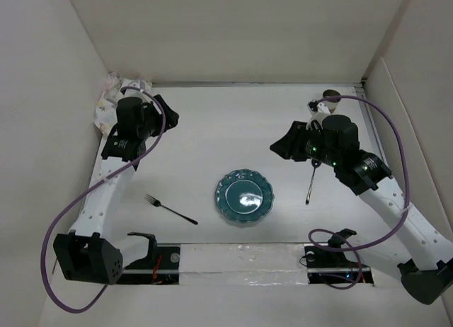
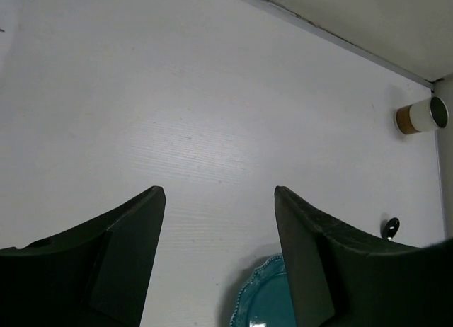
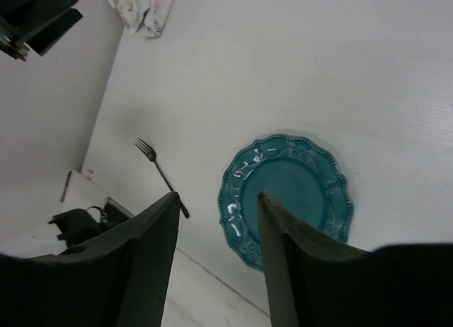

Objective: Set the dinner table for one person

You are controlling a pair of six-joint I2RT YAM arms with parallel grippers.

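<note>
We see the dinner table (image 1: pixel 226 122) filling the middle of the overhead frame, a white top with a teal plate (image 1: pixel 244 198) at lower centre. A fork (image 1: pixel 170 209) lies left of the plate, a spoon (image 1: pixel 311 184) to its right. Our left gripper (image 2: pixel 219 190), at upper left, spreads its fingers wide around nothing; our right gripper (image 3: pixel 217 195), at centre right, stands parted and likewise grips nothing

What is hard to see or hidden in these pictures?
Floral cloth: top view, partly under the left arm.
Spoon: top view, far end under the right arm.
Cup: top view, too small for detail.
Plate: left wrist view, cut off by the bottom edge.
</note>
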